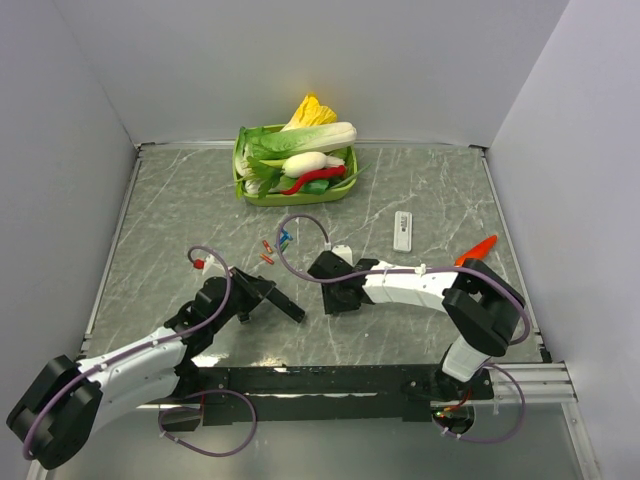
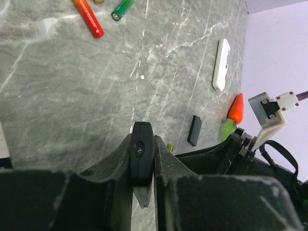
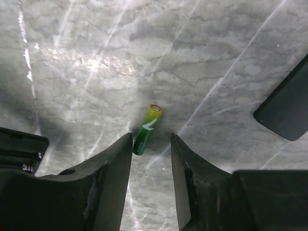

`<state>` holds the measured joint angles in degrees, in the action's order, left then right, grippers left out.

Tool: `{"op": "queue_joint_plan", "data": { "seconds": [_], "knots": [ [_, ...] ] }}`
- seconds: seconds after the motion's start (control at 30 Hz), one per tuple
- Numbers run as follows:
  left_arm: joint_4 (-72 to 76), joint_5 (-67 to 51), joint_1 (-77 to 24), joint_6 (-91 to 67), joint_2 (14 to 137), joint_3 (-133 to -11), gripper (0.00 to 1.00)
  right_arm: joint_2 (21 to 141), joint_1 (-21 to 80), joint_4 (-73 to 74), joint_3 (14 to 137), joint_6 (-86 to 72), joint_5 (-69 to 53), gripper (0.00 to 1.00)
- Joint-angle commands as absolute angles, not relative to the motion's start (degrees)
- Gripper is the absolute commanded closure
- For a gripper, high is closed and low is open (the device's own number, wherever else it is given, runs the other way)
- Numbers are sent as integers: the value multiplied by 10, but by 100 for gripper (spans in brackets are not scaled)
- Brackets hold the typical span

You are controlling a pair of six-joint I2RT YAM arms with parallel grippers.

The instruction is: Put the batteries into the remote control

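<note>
Top view: left gripper (image 1: 258,297) clamped on slim black plastic remote control (image 1: 288,307), middle of grey marbled counter (image 1: 450,190), toward near edge. Right gripper (image 1: 335,292) just beside it. Loose red and blue cylindrical batteries (image 1: 275,246) toward far edge.

Left wrist view: remote held edge-on.

Right wrist view: right gripper fingers apart, straddling near end of green-yellow cylindrical battery (image 3: 146,131) on counter. Long axis roughly parallel to fingers. Right arm nearer.

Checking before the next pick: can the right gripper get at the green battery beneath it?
Probably yes. The right gripper is open, its fingers on either side of the green battery, which lies alone on bare table with nothing in between.
</note>
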<state>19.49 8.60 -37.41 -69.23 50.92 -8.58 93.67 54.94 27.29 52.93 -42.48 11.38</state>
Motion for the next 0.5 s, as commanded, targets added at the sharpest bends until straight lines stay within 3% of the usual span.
{"op": "queue_joint_plan", "data": {
  "seconds": [0.0,0.33,0.47],
  "knots": [
    [247,70,-368,-693,520,-76,99,942,556,293,523,-413,128,59],
    [323,42,-364,-665,562,-58,99,926,562,272,488,-376,109,73],
    [348,36,-361,-646,574,-50,99,908,563,243,468,-340,94,90]
  ]
}}
